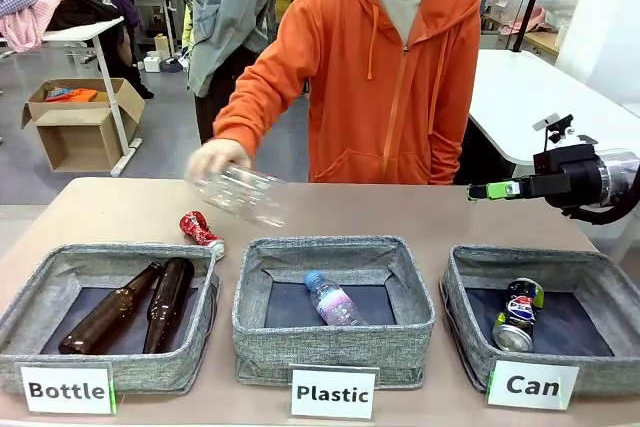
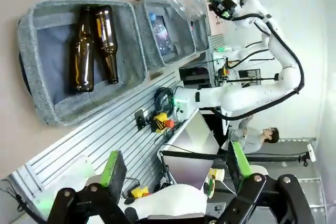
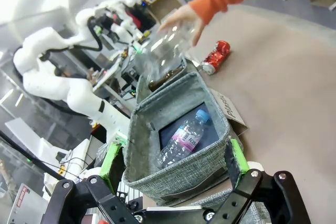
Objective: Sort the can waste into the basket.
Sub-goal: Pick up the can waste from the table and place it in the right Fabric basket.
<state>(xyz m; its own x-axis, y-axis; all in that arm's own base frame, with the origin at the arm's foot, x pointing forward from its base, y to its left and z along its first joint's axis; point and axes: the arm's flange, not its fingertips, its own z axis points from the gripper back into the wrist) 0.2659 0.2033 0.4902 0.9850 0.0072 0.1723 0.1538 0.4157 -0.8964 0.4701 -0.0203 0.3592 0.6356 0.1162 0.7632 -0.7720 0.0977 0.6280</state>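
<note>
- The right gripper (image 1: 492, 190) hangs over the far right of the table (image 1: 100, 209), beyond the Can basket (image 1: 465, 335). Its jaws are spread wide with nothing between them. Its fingers point left toward the middle, and it is holding still.
- The left gripper (image 2: 176, 169) is just as wide apart and empty. It is back from the bins with the Bottle bin (image 2: 52, 111) ahead of it, and is moving in, likely toward the can left out on the table.
- The Can basket sits at the near right. The dark blue-green can (image 1: 518, 315) lies on its dark floor, so that piece looks sorted.
- The crushed red-and-white can (image 1: 200, 230) lies on the bare table just beyond the far right corner of the Bottle bin, outside every bin. It appears to be the one piece left to move.
- The person's hand (image 1: 215, 157) reaches over the table holding a clear plastic bottle (image 1: 245, 195), which is blurred. It is above the far edge of the Plastic bin (image 1: 330, 349), near the crushed can, and probably bound for that bin.
- With the hand so near the can, reaching in now risks a bump.
- A small blue-capped bottle (image 1: 330, 299) lies in the Plastic bin.
- Two brown glass bottles (image 1: 168, 302) lie side by side in the Bottle bin.
</note>
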